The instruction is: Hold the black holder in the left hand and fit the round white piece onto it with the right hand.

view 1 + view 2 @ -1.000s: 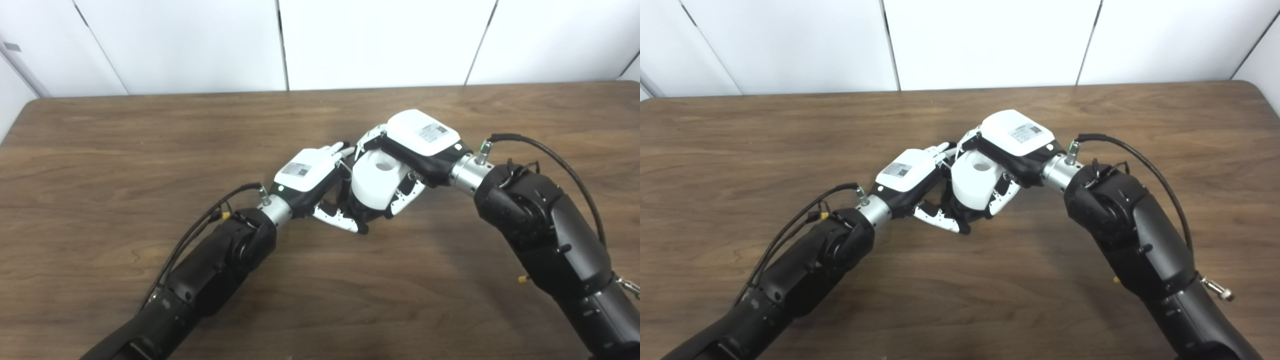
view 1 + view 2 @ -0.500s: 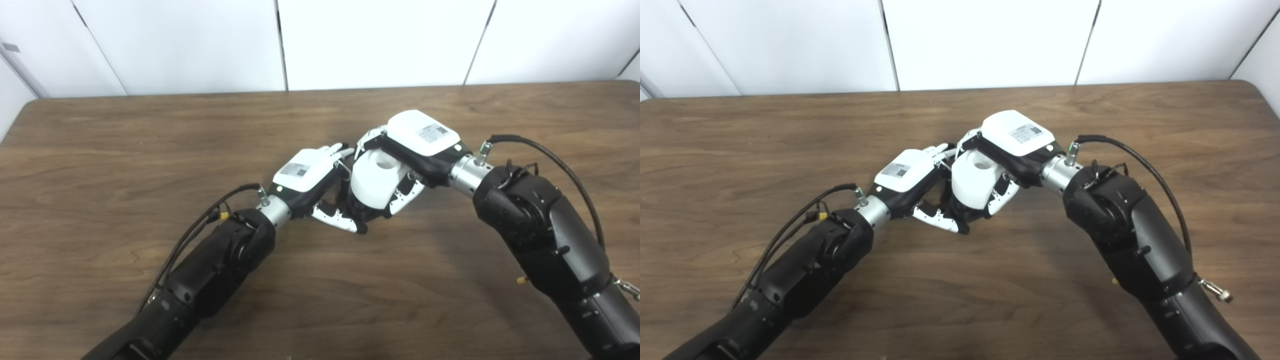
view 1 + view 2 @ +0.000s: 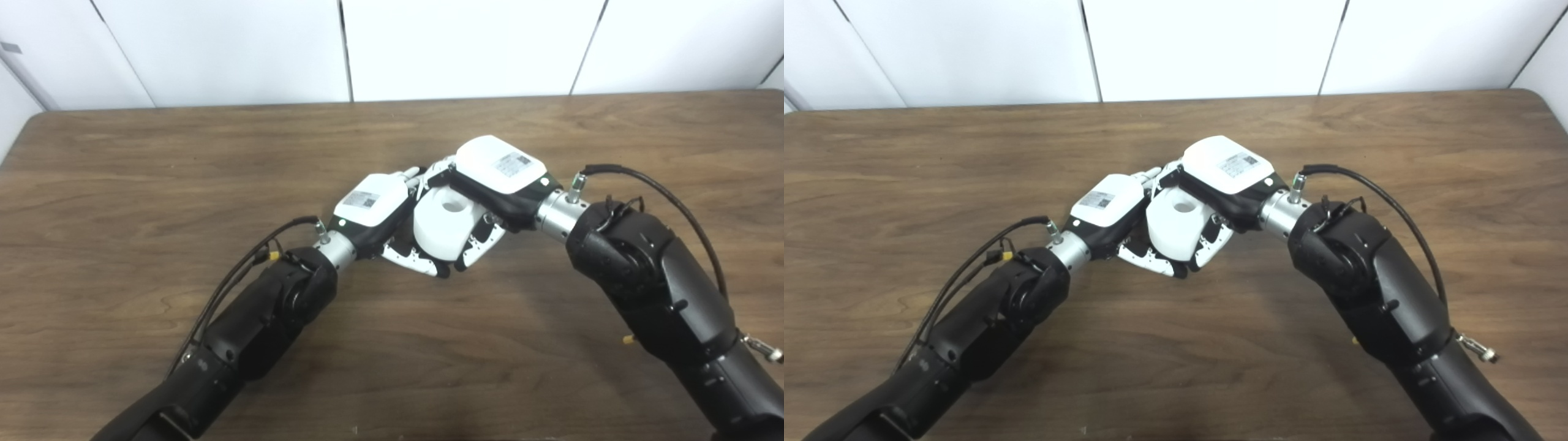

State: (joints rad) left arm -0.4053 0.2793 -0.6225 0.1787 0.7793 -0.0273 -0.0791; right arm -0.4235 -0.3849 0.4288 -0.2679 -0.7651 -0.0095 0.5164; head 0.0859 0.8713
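The round white piece (image 3: 444, 223), with a hole in its top face, sits between both hands at the middle of the table. My right hand (image 3: 499, 168) is shut on it from above and from the right, fingers wrapped down its side. My left hand (image 3: 373, 205) presses in from the left, its fingers curled under and around the bottom of the white piece. The black holder lies inside that left grip. It is almost wholly hidden by the white piece and the fingers, with only dark slivers showing.
The brown wooden table (image 3: 184, 153) stretches to a white panelled wall behind. Black cables loop off both wrists, one at the left cable (image 3: 257, 257) and one at the right cable (image 3: 661, 196). Nothing else lies on the tabletop.
The view has tilted slightly. Both hands have drawn closer together and drifted a little left. The white piece now sits lower, covering the black part that showed beneath it before.
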